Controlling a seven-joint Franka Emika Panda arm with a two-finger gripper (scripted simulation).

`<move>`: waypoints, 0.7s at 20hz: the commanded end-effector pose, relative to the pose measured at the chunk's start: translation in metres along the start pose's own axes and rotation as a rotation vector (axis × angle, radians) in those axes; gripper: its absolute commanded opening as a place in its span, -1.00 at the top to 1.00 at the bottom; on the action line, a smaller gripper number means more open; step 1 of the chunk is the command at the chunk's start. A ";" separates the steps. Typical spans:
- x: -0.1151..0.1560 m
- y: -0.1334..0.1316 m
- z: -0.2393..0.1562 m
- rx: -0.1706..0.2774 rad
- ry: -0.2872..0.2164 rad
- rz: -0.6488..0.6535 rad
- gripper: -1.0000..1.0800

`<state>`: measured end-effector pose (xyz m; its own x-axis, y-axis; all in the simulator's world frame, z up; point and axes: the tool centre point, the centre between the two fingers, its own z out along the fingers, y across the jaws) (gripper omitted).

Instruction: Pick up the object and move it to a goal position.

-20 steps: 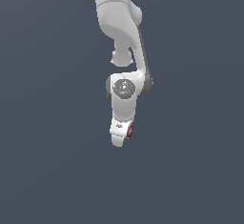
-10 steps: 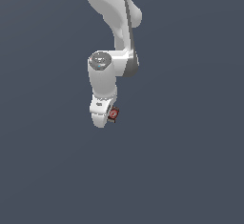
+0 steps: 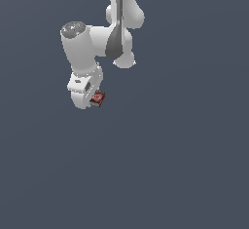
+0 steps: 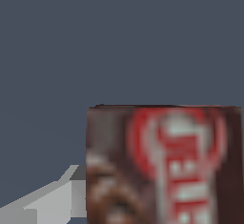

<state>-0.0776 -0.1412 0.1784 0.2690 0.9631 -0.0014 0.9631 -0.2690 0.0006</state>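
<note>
Object [image 3: 97, 98]: small dark brown box with red and white label, held at the tip of the white gripper [image 3: 92, 101]. Gripper closed on it, raised against plain grey ground. Wrist view shows one grey finger [image 4: 57, 199] touching the box's side.

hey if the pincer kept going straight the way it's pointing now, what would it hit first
Nothing visible. The pincer points down with the box at its tip, and below it the exterior view shows only plain grey background. The way looks free, though depth there is unclear.

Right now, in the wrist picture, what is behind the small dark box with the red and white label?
Behind the box only plain dark grey background shows. One light grey finger of the tool appears beside it. The box covers the other finger and anything directly behind itself.
</note>
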 end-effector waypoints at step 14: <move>-0.069 -0.024 -0.052 0.000 0.002 -0.001 1.00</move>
<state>-0.1176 -0.1994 0.2285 0.2688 0.9632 0.0009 0.9632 -0.2688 0.0011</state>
